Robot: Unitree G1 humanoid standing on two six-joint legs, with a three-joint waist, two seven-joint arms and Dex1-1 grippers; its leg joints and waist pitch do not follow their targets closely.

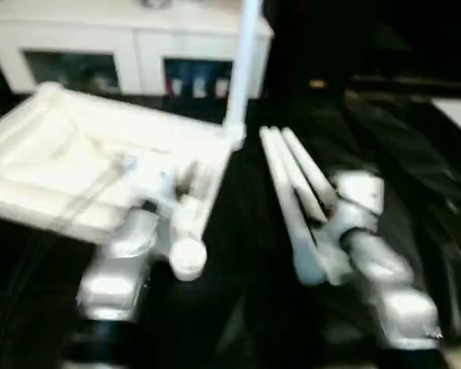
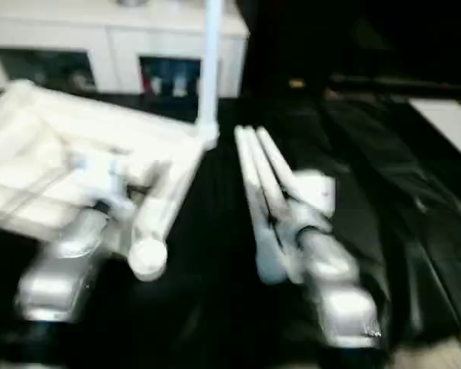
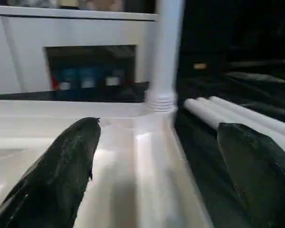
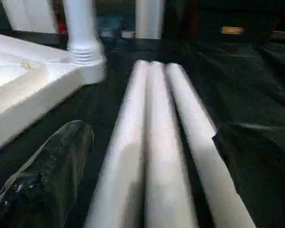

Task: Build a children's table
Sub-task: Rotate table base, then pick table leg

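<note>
One leg (image 1: 246, 69) stands socketed in the tabletop (image 1: 54, 169); three legs (image 4: 152, 142) remain, and I see both the left gripper (image 3: 156, 161) and the right gripper (image 4: 147, 175) spread, empty.

The left pincer (image 3: 156, 166) gapes over the tabletop (image 3: 147, 161), where one leg (image 3: 164, 52) stands upright in a corner socket.

No text, label, brand, number or sign can be read anywhere in these pictures.
</note>
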